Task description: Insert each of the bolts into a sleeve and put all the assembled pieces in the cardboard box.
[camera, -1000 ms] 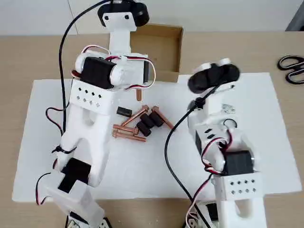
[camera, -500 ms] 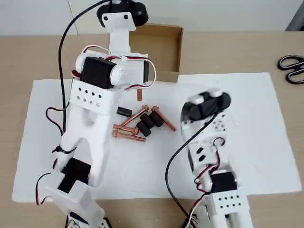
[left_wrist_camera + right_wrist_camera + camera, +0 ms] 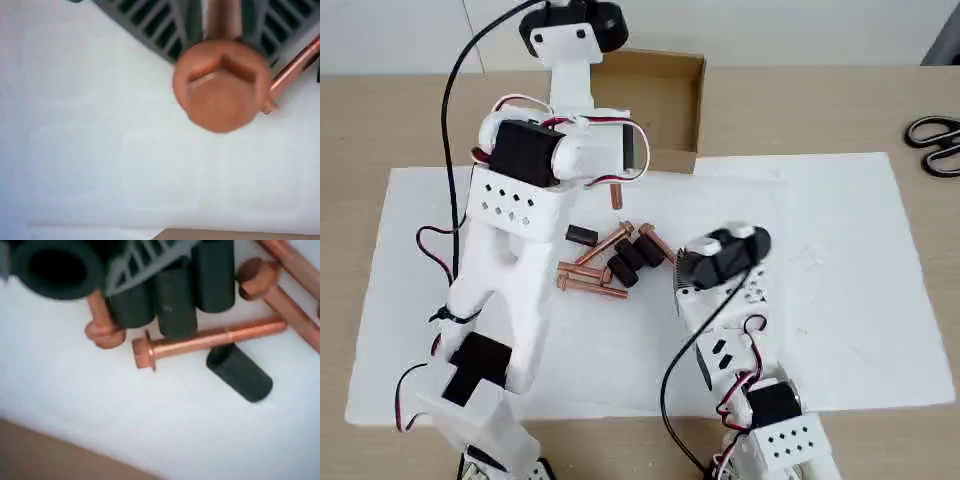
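My left gripper point(image 3: 225, 20) is shut on a copper bolt point(image 3: 220, 85), whose head faces the camera above the white mat. From above, that bolt point(image 3: 615, 195) hangs upright just behind the pile. My right gripper point(image 3: 57, 275) is shut on a black sleeve point(image 3: 30, 252), seen end-on with its hole open, right beside the pile. The pile holds loose copper bolts point(image 3: 590, 283) and black sleeves point(image 3: 625, 265) lying touching one another; one sleeve point(image 3: 582, 235) lies apart. The right wrist point(image 3: 720, 255) covers its fingers from above. The cardboard box point(image 3: 660, 95) stands behind the left arm.
A white mat point(image 3: 850, 290) covers the middle of the wooden table point(image 3: 800, 110). Scissors point(image 3: 935, 140) lie at the far right edge. The left arm's body point(image 3: 510, 260) stands over the mat's left part. The mat's right half is bare.
The right arm has pulled back toward the front and swung left, bringing its gripper down beside the pile. The left arm with its bolt has hardly moved.
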Robot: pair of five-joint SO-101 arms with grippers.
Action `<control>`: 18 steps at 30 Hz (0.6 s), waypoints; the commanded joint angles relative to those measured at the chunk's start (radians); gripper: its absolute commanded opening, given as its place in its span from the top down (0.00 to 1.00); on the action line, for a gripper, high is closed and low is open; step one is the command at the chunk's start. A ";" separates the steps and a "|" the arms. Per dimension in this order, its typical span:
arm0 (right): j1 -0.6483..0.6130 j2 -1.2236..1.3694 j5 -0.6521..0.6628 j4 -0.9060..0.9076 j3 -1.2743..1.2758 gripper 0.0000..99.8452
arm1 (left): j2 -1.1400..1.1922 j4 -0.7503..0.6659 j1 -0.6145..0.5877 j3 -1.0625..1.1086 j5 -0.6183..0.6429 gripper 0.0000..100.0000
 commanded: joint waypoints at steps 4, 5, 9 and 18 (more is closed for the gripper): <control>-0.013 -0.124 -0.075 0.021 0.009 1.00 | -0.232 -0.015 -0.002 -0.099 0.028 0.99; -0.013 -0.137 -0.075 0.038 0.009 1.00 | -0.250 -0.008 -0.003 -0.094 0.031 0.99; -0.033 -0.165 -0.075 0.084 0.011 1.00 | -0.276 -0.002 0.014 -0.028 0.032 0.99; -0.097 -0.168 -0.071 0.082 0.046 1.00 | -0.400 -0.025 0.137 0.035 0.061 0.99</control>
